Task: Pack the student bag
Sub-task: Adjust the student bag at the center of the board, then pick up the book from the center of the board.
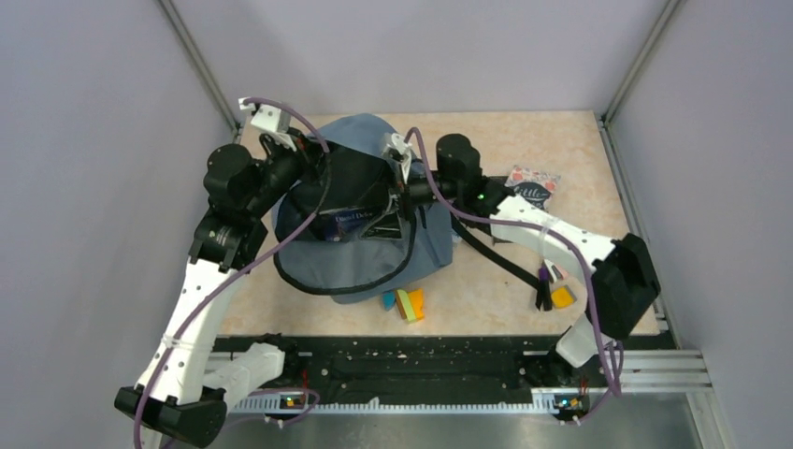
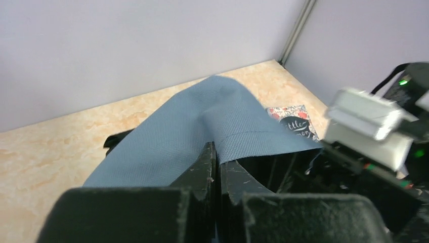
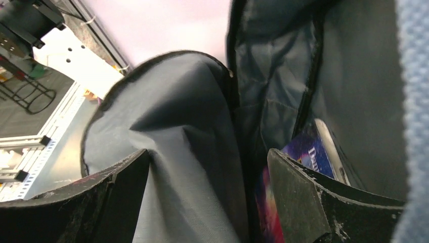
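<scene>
The student bag (image 1: 374,257), a large slate-blue backpack, lies mid-table with its mouth held wide. My left gripper (image 1: 313,157) is shut on the bag's upper flap (image 2: 202,121); the fabric is pinched between its fingers (image 2: 217,157) and lifted. My right gripper (image 1: 397,201) reaches into the mouth from the right. In the right wrist view its jaws (image 3: 207,152) stand wide apart, with a fold of dark lining (image 3: 182,116) lying loose between them. A blue and purple book (image 3: 303,152) stands inside beside the right finger; its cover (image 1: 351,223) shows in the opening.
A floral-covered booklet (image 1: 533,184) lies on the table right of the bag, also seen from the left wrist (image 2: 293,121). Small coloured blocks (image 1: 407,303) sit before the bag, more small items (image 1: 554,290) near the right arm. A black strap (image 1: 496,253) trails rightward.
</scene>
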Available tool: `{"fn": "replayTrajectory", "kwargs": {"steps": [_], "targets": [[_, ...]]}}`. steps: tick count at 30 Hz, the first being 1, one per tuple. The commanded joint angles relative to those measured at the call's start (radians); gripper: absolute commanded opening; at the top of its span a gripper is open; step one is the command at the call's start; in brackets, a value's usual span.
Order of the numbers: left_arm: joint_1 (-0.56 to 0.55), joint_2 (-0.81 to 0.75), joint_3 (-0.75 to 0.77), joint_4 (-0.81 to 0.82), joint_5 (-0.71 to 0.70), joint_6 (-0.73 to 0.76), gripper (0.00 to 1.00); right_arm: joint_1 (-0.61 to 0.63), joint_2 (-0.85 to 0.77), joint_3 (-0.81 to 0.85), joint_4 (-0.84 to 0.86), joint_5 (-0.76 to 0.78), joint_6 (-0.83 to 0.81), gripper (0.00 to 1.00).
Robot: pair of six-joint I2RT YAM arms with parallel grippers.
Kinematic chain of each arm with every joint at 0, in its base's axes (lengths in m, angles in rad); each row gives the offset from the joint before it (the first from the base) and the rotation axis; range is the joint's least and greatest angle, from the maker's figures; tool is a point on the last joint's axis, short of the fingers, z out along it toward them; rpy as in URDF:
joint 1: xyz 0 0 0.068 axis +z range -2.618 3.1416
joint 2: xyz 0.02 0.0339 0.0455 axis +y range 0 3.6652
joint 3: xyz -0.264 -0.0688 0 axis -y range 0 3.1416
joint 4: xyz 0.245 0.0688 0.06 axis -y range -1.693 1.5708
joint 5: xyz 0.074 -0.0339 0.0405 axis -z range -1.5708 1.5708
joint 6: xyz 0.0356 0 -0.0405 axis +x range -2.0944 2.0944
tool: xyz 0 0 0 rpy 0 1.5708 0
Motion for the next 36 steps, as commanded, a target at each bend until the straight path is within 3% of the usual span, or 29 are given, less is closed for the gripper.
{"fn": "replayTrajectory", "kwargs": {"steps": [1, 11, 18, 22, 25, 30, 36], "targets": [[0.005, -0.002, 0.076, 0.071, -0.056, -0.026, 0.0, 0.009, 0.086, 0.102, -0.057, -0.07, 0.014, 0.85], [0.007, 0.053, 0.131, 0.003, -0.165, -0.001, 0.0, 0.095, 0.105, 0.259, -0.442, -0.138, -0.349, 0.88], [0.008, 0.064, 0.128, -0.033, -0.262, 0.025, 0.0, 0.101, -0.045, 0.125, -0.347, -0.149, -0.35, 0.89], [0.012, 0.058, 0.116, -0.04, -0.352, 0.046, 0.0, 0.101, -0.203, -0.001, -0.121, 0.076, -0.223, 0.89], [0.017, 0.056, 0.12, -0.053, -0.444, 0.053, 0.0, 0.094, -0.306, -0.054, -0.061, 0.292, -0.151, 0.92], [0.034, 0.036, 0.143, -0.061, -0.543, 0.059, 0.0, 0.016, -0.395, -0.069, -0.116, 0.459, -0.041, 0.96], [0.043, -0.016, 0.145, -0.046, -0.608, 0.078, 0.0, -0.197, -0.475, -0.161, -0.196, 0.65, 0.131, 0.99]]}}
